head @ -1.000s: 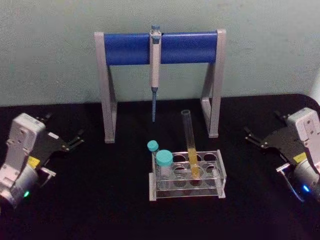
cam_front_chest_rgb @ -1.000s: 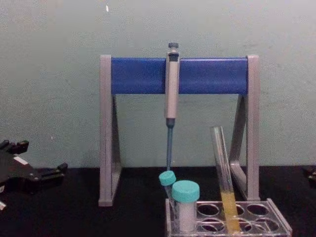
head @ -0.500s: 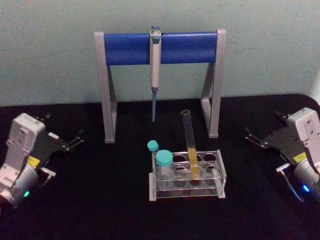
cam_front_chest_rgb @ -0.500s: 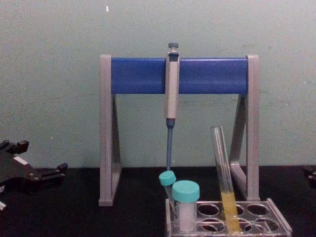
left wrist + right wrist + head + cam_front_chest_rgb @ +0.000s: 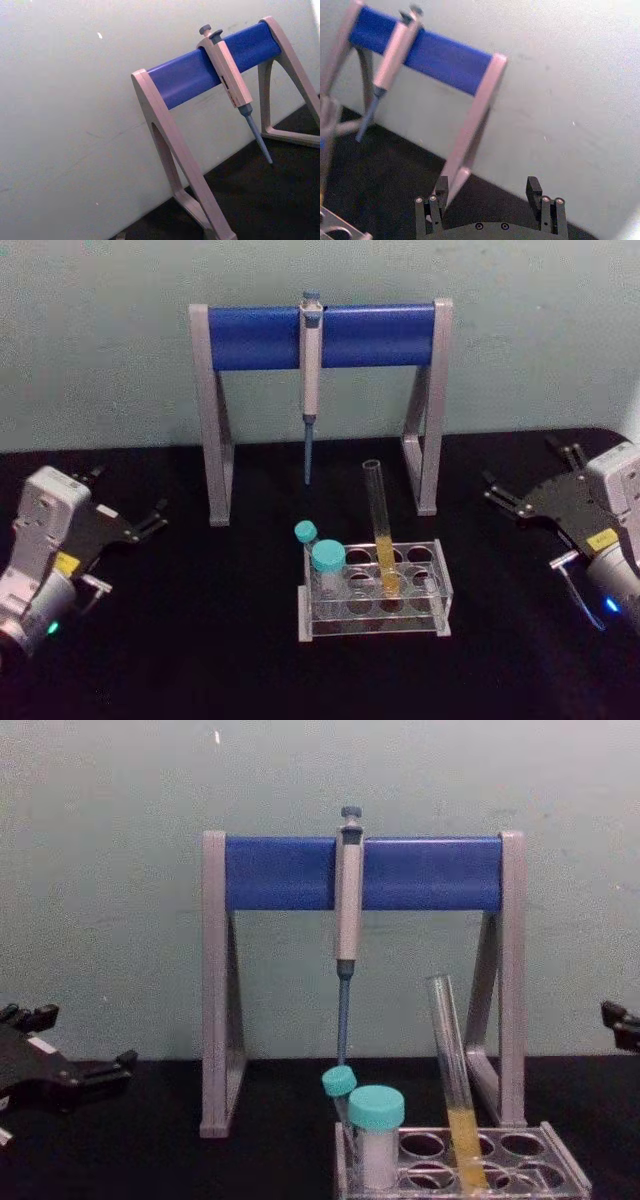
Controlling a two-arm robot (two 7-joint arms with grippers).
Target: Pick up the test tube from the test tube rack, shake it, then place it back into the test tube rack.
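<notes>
Well left of our right end effector (image 5: 533, 478), fingers apart, the test tube (image 5: 380, 525) leans; closing off-centre, we could snap it. Left end effector (image 5: 125, 495) idles, fingers apart.

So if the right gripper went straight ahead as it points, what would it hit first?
Probably the right leg of the pipette stand, just ahead of the open right gripper. Depth is unclear; it might slip past to the wall.

One tall clear glass test tube (image 5: 378, 510) holding yellow liquid; one low clear plastic test tube rack (image 5: 441, 590); two teal-capped tubes, a short white wide-capped tube (image 5: 328, 560) and a thin small-capped tube (image 5: 305, 532); one grey-and-blue pipette stand (image 5: 255, 337); one grey pipette (image 5: 311, 360).
</notes>
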